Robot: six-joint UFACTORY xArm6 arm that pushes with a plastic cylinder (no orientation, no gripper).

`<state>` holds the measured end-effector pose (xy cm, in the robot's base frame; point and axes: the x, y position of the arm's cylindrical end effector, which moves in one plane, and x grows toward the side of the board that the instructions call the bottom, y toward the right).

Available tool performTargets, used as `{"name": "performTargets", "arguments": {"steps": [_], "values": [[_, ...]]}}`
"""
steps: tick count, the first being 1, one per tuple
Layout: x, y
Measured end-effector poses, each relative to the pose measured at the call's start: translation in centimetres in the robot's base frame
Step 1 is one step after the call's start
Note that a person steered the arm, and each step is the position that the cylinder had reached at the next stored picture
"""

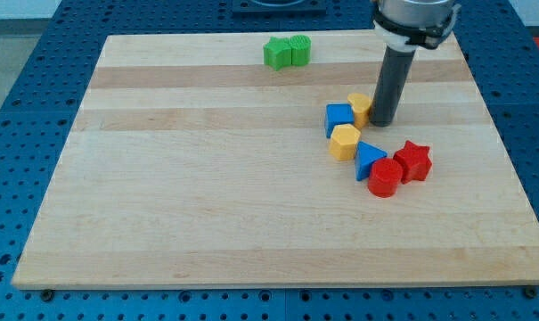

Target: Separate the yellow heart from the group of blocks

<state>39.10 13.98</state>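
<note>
My tip [384, 123] rests on the board at the upper right of the group of blocks. It touches the right side of a small yellow block [359, 106] that looks like the heart and is partly hidden by the rod. A blue cube-like block [339, 119] sits against the yellow block's lower left. Below them lie a yellow hexagon [345, 142], a blue triangle [369, 159], a red cylinder [384, 177] and a red star [412, 160], packed in a diagonal chain.
Two green blocks [287, 52] sit side by side near the top edge of the wooden board [207, 196]. A blue pegboard surface surrounds the board.
</note>
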Motion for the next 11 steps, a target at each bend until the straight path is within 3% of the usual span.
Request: {"name": "performTargets", "arguments": {"steps": [4,5,11], "values": [[-1.9,-0.2],[1.2,-0.2],[-1.8,-3.8]]}}
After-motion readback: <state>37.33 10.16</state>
